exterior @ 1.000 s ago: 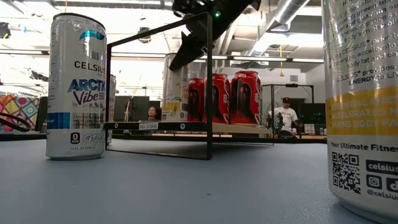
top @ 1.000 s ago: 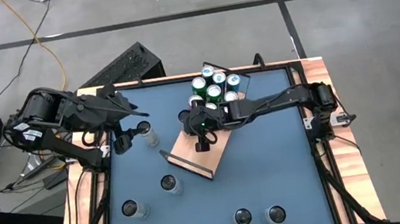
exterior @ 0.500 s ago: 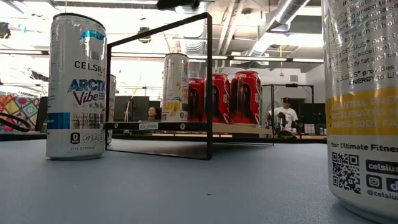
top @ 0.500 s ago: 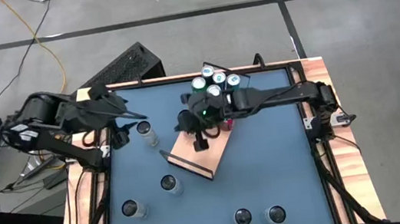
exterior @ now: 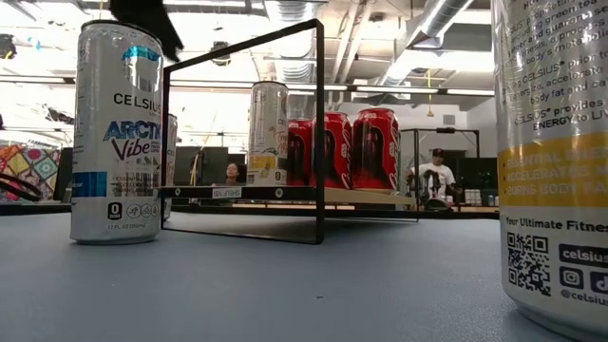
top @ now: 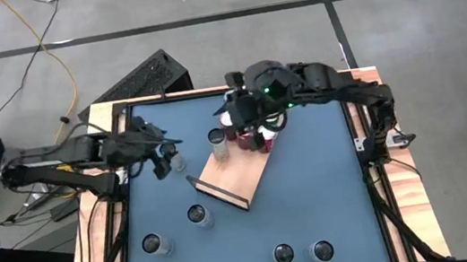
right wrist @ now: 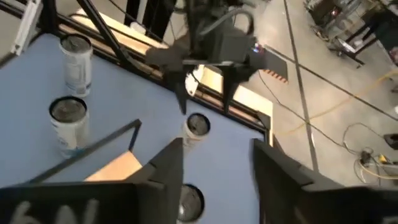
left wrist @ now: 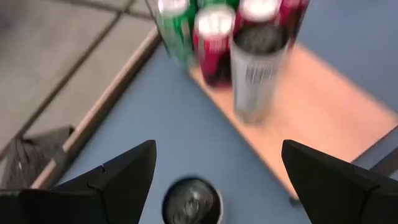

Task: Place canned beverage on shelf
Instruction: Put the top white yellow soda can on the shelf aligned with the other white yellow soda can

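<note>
Shelf [top: 237, 174] — light-wood board set at an angle mid-worktop [top: 314, 193]. Holds red and green cans at its far end, plus one silver can [top: 218, 142] standing free on the board's left edge.

Left tool [top: 163, 156] — fingers spread wide, empty, hovering directly above a loose can [left wrist: 192, 201] on the blue surface just left of the shelf.

Right tool [right wrist: 214, 165] — raised over the shelf's far end, fingers parted, holding nothing.

Step in hand, by judgement — the left arm's approach to the next can. The next move calls for a straight descent and a firm closure around the can's body.

Other cans [top: 195, 215] wait nearer the front.
</note>
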`<action>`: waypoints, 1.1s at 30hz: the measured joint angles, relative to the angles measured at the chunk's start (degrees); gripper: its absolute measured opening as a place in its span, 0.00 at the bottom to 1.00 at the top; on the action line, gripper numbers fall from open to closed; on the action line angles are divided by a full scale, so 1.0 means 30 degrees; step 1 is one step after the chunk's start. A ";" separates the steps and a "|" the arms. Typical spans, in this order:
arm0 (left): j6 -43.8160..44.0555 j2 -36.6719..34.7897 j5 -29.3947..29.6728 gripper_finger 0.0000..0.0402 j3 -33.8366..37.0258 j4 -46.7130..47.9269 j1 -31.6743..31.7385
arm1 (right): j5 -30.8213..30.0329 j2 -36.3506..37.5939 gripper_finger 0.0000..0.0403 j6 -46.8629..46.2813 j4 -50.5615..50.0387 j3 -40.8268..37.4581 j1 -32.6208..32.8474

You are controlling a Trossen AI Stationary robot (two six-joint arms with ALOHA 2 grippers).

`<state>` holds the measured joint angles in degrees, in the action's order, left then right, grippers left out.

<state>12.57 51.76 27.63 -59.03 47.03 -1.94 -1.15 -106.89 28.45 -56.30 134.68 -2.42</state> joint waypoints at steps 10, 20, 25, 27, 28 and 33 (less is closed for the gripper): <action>-0.2048 0.0011 -0.3432 0.83 0.1037 0.0262 0.3313 | -0.0103 0.1605 0.58 -0.1051 -0.2577 -0.0334 -0.0627; -0.4867 0.2093 -0.5467 0.83 0.1037 0.1088 0.4547 | -0.0109 0.1654 0.57 -0.1042 -0.4366 -0.0361 -0.0975; -0.6055 0.3169 -0.6111 0.83 0.1037 0.2085 0.5111 | -0.0110 0.1654 0.57 -0.0977 -0.4519 -0.0361 -0.1010; -0.6435 0.3295 -0.6133 0.83 0.1037 0.2216 0.5423 | -0.0106 0.1654 0.57 -0.0944 -0.4529 -0.0361 -0.0995; -0.6504 0.3307 -0.6265 0.83 0.1037 0.2156 0.5555 | -0.0106 0.1654 0.57 -0.0936 -0.4533 -0.0361 -0.0995; -0.6795 0.3404 -0.6691 0.83 0.1037 0.2663 0.6053 | -0.0110 0.1654 0.57 -0.0828 -0.4833 -0.0361 -0.1010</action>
<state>-7.81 61.97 7.56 -55.92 55.02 16.21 -1.48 -101.93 25.96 -70.80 133.60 -5.45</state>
